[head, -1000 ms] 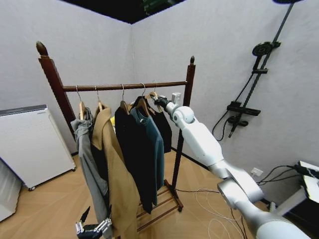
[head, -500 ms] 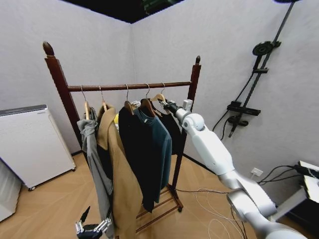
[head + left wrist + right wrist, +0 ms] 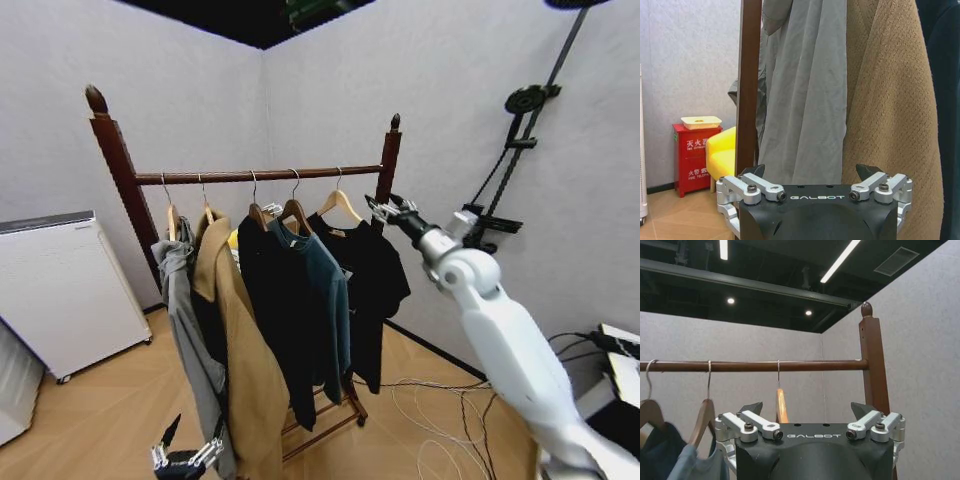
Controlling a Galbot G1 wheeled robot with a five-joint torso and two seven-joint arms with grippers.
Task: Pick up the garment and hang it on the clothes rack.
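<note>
The garment (image 3: 368,275) hangs by its hanger (image 3: 340,204) on the rail of the clothes rack (image 3: 255,176), beside the teal jacket (image 3: 322,295). My right gripper (image 3: 390,209) is just beside the hanger, fingers spread and empty. My left gripper (image 3: 185,459) waits low near the grey coat (image 3: 190,340), also spread

The black short-sleeved T-shirt (image 3: 368,275) hangs freely at centre frame on a light wooden hanger (image 3: 340,205), hooked over the rail near the right post of the dark red-brown clothes rack (image 3: 388,165), rightmost of the hung clothes.
</note>
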